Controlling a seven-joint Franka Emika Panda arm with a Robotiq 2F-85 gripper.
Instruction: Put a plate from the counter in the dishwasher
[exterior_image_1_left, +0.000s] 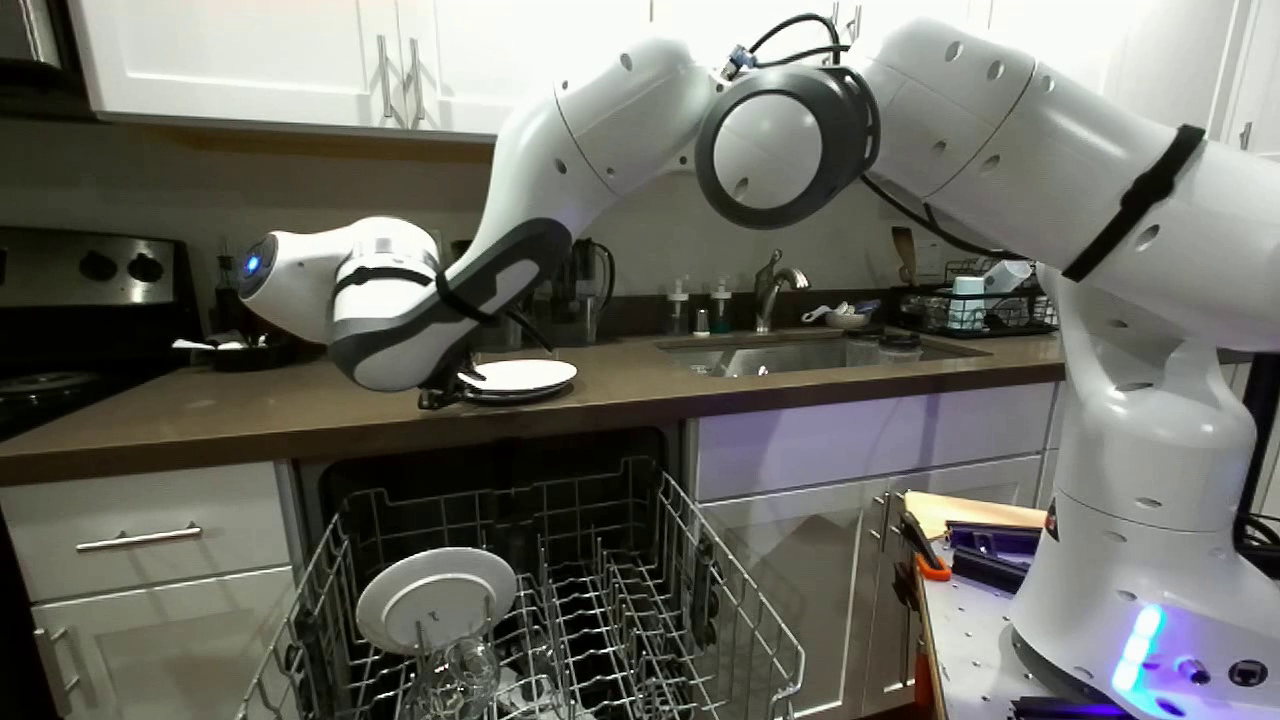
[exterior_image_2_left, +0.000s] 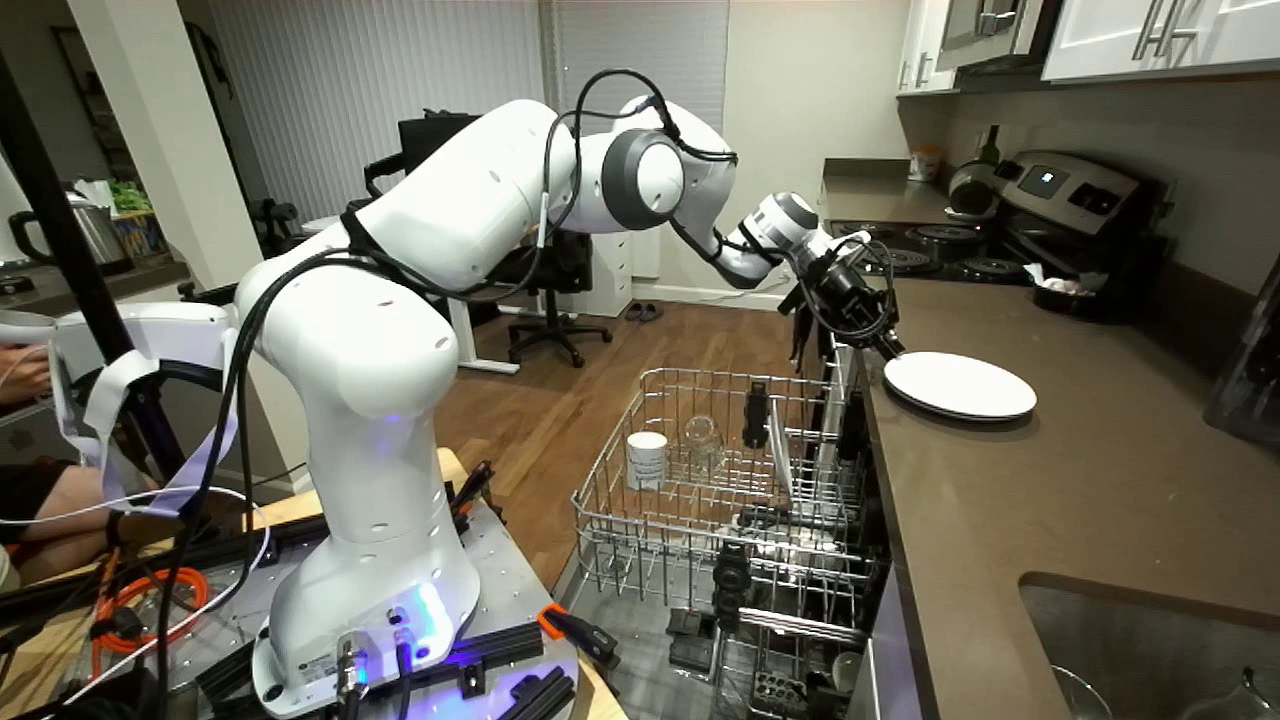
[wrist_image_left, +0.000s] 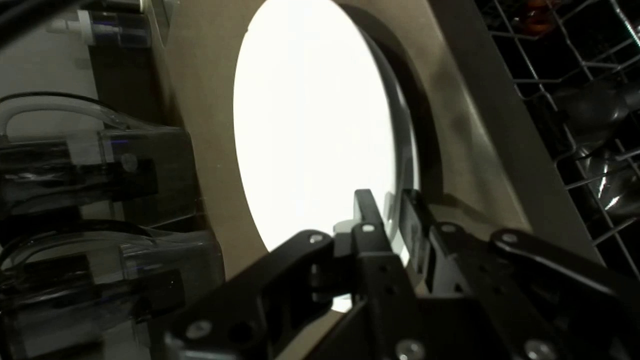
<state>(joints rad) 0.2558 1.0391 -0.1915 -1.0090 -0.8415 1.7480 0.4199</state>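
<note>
In the wrist view, the fingers (wrist_image_left: 370, 210) straddle the rim of a white dinner plate (wrist_image_left: 315, 110): one lies over the face, the other outside the edge, with a narrow gap between. Whether they pinch the rim cannot be told, because their inner sides are mostly out of sight. Taking it by the rim makes sense, since a dish this shallow offers little else to hold. Glare wipes out the detail of its face, and a second pale edge beneath could be its own underside or another dish. Two clear jugs (wrist_image_left: 100, 180) are cut off at the left.

In an exterior view, the dinner plate is on the bench (exterior_image_1_left: 250, 405), above the dishwasher (exterior_image_1_left: 500, 455) and near the front edge, which should keep the carry short. The wire rack (exterior_image_1_left: 730, 562) stands pulled out, presumably to receive it; another plate (exterior_image_1_left: 430, 600) leans among its wires, a likely model for the placing. The arm (exterior_image_1_left: 385, 310) hides most of the fingers, and the rack's front is cut off.

In an exterior view, a white cup (exterior_image_2_left: 647, 460) and a drinking glass (exterior_image_2_left: 703, 440) sit in the rack. Contact at the rim is too small to make out; the sink (exterior_image_2_left: 1120, 600) is cut off.
</note>
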